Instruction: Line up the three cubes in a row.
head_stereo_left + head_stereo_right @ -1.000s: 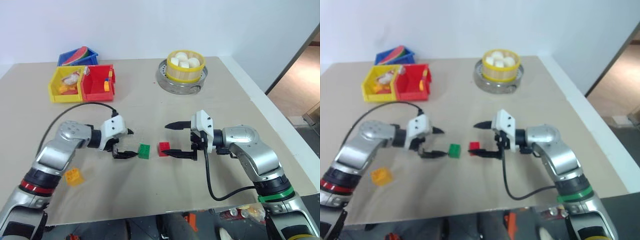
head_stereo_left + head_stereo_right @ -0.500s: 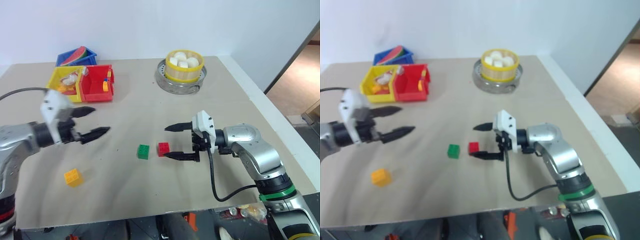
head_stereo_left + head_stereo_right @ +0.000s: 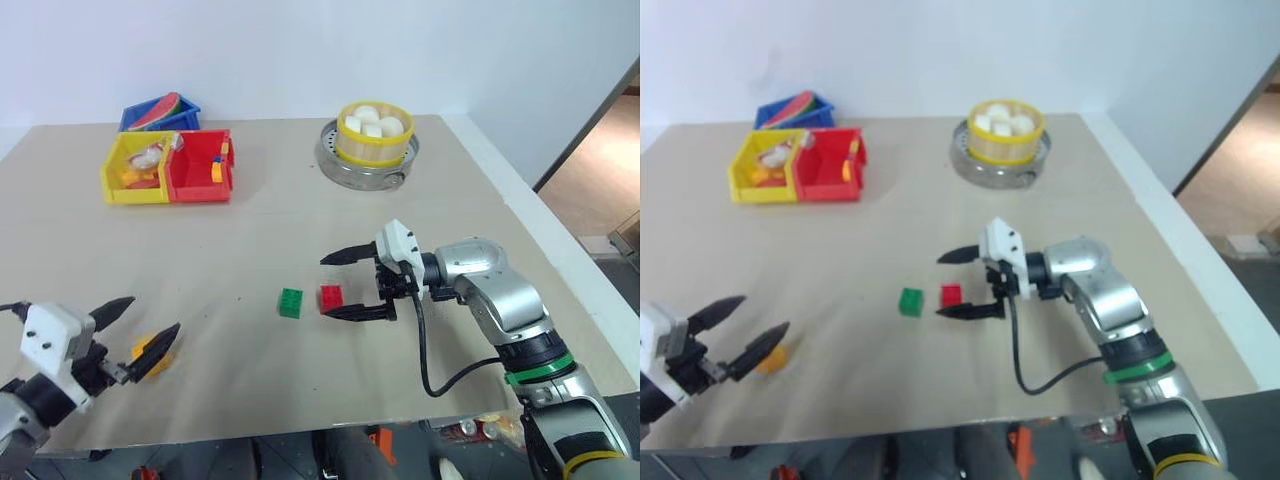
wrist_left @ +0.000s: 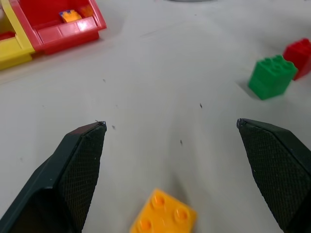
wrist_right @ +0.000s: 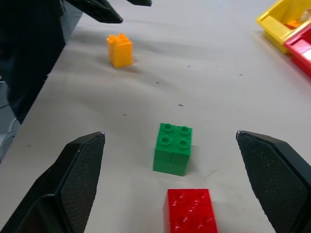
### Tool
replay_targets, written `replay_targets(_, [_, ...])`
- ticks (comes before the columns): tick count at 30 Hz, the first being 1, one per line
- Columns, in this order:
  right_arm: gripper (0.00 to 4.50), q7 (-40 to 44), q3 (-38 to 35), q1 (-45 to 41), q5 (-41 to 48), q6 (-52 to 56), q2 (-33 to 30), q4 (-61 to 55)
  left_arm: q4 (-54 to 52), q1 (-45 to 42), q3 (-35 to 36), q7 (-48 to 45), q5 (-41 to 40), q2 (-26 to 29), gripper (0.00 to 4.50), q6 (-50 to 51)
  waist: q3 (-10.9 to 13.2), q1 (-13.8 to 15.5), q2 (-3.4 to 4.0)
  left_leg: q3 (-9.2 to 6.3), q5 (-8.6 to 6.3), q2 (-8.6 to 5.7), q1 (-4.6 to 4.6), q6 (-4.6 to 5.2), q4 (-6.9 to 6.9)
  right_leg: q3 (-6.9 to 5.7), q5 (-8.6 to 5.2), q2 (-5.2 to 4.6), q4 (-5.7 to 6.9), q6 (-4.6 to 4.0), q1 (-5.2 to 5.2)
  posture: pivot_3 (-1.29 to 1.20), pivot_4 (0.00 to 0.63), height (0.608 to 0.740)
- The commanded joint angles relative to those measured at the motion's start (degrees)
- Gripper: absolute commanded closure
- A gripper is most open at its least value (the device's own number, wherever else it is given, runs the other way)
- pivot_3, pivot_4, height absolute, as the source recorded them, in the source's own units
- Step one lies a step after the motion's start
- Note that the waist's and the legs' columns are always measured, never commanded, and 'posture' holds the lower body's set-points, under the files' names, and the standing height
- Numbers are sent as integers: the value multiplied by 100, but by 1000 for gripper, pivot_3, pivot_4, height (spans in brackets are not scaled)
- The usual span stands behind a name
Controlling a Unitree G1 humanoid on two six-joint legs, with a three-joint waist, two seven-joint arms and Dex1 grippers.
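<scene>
Black jaws of both the left gripper point(image 3: 140, 330) and right gripper point(image 3: 340, 285) gape wide, empty.

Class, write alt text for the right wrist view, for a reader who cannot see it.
Between the open right gripper sit a red cube and, just beyond it, a green cube on a beige table. A yellow cube stands farther off, alone.

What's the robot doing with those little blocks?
It is lining up three cubes on the table. The green cube and red cube already sit side by side, a small gap between them. The right gripper is open beside the red one, holding nothing. The yellow cube sits apart, and the open left gripper is right by it, not gripping it yet.
</scene>
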Motion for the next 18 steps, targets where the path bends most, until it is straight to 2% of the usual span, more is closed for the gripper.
replay_targets(1, [0,125,-12,-197,-26,-120,41,6,111,208,285,-313,-81,266,41,-414,1,-8,2,0,0,0,0,0,0,1,0,1,0,0,-1,0,150,740])
replay_targets(9, [0,153,7,-171,-179,-123,45,-9,1016,412,11,-1212,179,1015,41,-1079,2,-13,4,3,-8,4,-2,-8,-10,2,-12,4,0,-17,-5,0,150,740])
replay_targets(18, [0,3,-110,78,-285,-117,-65,-214,1981,-217,-631,-1535,442,1645,41,-1242,4,-8,7,4,-9,8,-3,-10,-12,-2,-14,4,0,-18,-7,0,150,740])
